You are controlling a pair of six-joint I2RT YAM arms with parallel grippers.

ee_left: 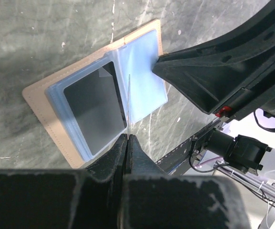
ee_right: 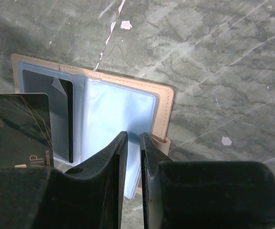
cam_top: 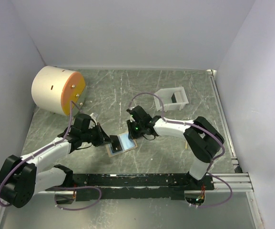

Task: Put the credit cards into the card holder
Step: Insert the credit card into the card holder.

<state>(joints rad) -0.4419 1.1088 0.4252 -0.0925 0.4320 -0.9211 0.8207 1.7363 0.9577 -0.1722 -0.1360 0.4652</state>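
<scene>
Left gripper [ee_left: 127,138] clamps a dark credit card [ee_right: 14,125] edge-on, 9 o'clock of the open card holder [ee_right: 164,109]. Right gripper [ee_right: 131,143], 1 o'clock, jaws nearly together over a pale pocket [ee_right: 113,109]; grip indeterminate.

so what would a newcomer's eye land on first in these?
The open tan card holder at mid-table, with both tools over it. The left tool pinches a dark credit card at its left edge; the right tool straddles a pale blue pocket page. Then the big cream cylinder with an orange face, in the far left corner.
</scene>
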